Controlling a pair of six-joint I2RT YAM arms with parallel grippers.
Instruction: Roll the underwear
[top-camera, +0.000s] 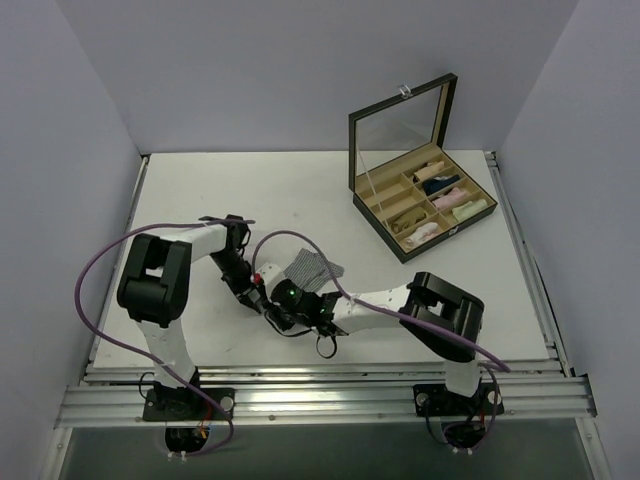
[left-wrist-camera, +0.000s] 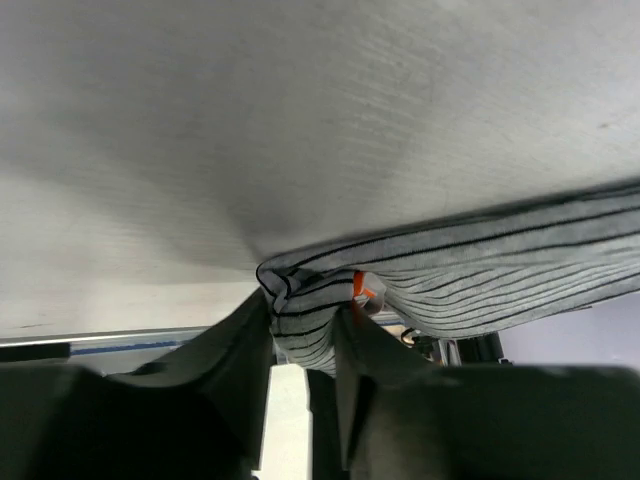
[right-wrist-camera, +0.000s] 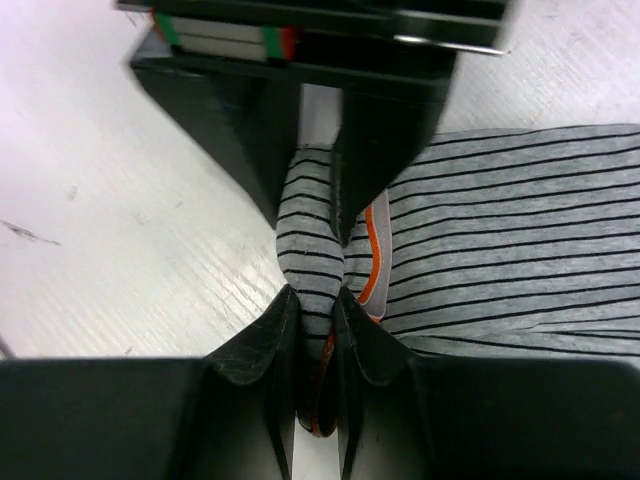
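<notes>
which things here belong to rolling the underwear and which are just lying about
In the job:
underwear
left gripper, pinching it
right gripper, pinching it

Lying about:
open box
rolled garments in its compartments

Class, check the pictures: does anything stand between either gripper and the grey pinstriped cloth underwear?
Nothing visible does. The left gripper and the right gripper each pinch the same bunched end of the grey pinstriped cloth underwear. They face each other, with only cloth between their fingers.
</notes>
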